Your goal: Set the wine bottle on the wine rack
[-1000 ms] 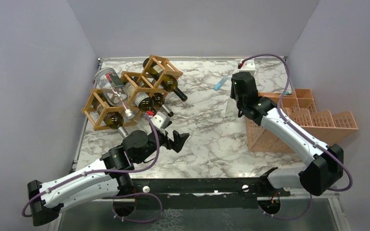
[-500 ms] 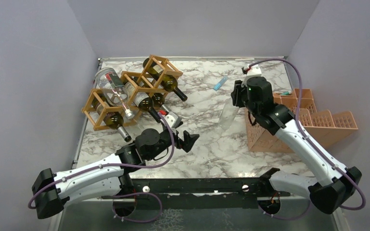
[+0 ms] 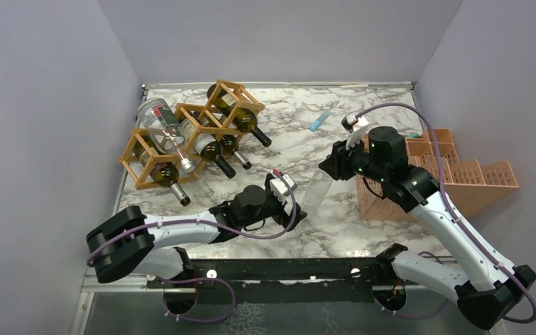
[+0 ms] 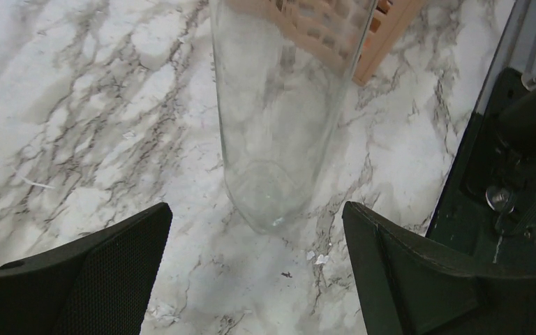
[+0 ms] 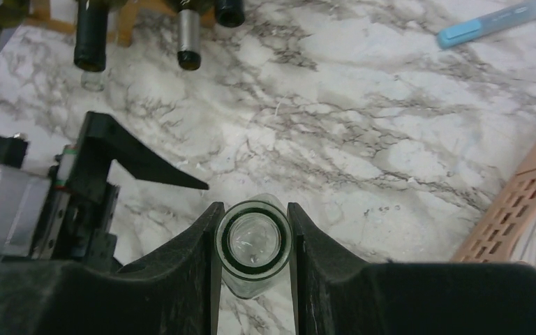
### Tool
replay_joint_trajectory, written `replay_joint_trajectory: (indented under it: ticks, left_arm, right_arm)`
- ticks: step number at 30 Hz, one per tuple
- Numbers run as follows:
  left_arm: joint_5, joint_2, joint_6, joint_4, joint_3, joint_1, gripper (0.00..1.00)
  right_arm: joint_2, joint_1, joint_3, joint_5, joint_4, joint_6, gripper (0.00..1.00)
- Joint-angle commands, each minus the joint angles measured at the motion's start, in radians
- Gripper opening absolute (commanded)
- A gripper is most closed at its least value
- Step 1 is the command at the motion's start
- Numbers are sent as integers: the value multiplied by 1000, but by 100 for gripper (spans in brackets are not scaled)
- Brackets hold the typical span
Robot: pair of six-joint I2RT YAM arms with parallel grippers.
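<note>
A clear, empty wine bottle (image 3: 315, 190) is held tilted, its base low over the marble table. My right gripper (image 3: 333, 166) is shut on its neck; the right wrist view shows the bottle's mouth (image 5: 252, 259) pinched between both fingers (image 5: 195, 258). My left gripper (image 3: 289, 204) is open and empty just left of the bottle's base. In the left wrist view the bottle's body (image 4: 279, 118) stands ahead of the spread fingers (image 4: 91, 272), apart from them. The light-brown wooden wine rack (image 3: 190, 118) sits at the back left, holding several bottles.
A salmon-pink gridded crate (image 3: 460, 178) stands at the right, close behind the right arm. A blue marker (image 3: 319, 121) lies at the back centre. A clear bottle with a red stripe (image 3: 162, 122) lies on top of the rack. Bottle necks (image 5: 89, 38) stick out of the rack's front.
My right gripper carried the clear bottle left and nearer, toward the table's middle. My left arm stretched right, bringing its open gripper up to the bottle's base.
</note>
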Motion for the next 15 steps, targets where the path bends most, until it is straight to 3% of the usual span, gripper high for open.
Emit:
replay_joint_trajectory:
  ticks: [1, 15]
  left_arm:
    - [174, 92, 67, 155, 25, -5, 98]
    - [464, 117, 116, 460, -100, -6, 91]
  right_arm:
    - [-56, -3, -29, -255, 50, -84, 1]
    - [-139, -3, -67, -582, 81, -183, 1]
